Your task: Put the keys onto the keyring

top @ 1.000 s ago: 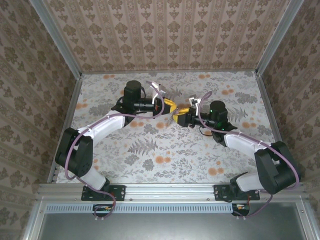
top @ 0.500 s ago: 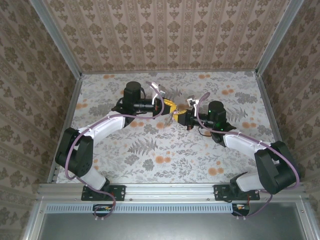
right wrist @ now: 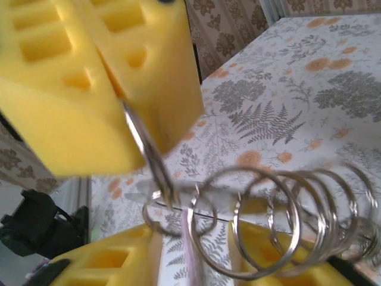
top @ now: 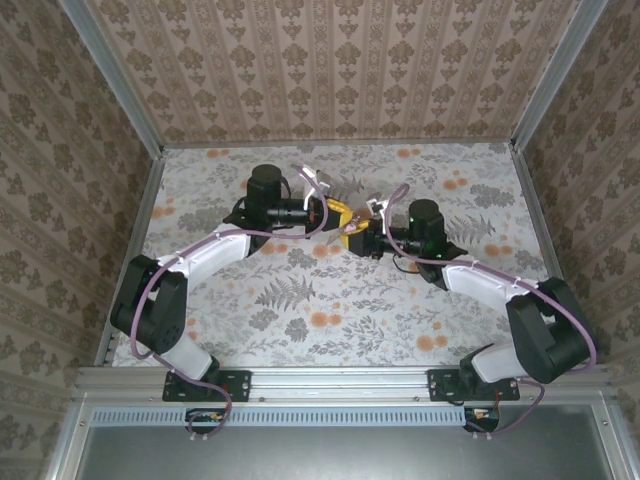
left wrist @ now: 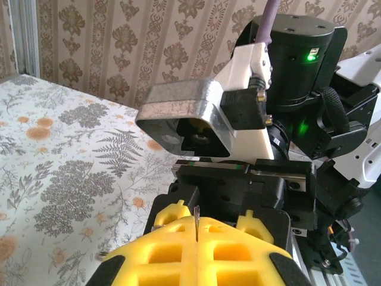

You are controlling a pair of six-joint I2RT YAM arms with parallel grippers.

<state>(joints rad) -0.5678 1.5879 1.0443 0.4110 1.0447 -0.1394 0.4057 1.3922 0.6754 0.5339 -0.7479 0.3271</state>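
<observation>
Patterned wallpaper walls (top: 330,70) enclose a floral-print table (top: 260,300), above which the left arm (top: 215,245) and right arm (top: 485,278) meet tip to tip near the middle. The left gripper (left wrist: 196,235) has its yellow pads (left wrist: 161,256) pressed flat together on a thin silvery edge that pokes up between them. In the right wrist view that edge curves like a ring seen side-on, so it appears to belong to the keyring (right wrist: 296,220), which shows there as a blurred cluster of overlapping silvery wire rings held in the air over the table, just above the right gripper (right wrist: 195,247). That gripper's jaws stand apart, one yellow finger (right wrist: 101,262) on each side of the gap. In the gap rises a pale pinkish sliver that may be the head of the key (right wrist: 189,259); whether either finger touches it cannot be told. Judged from these views, both pieces are light, stiff and slick metal, liable to swivel or slip in a foam pinch. The key is best taken flat across its head, leaving its hole free, and the ring gripped on its rim away from the split where a key must enter.
</observation>
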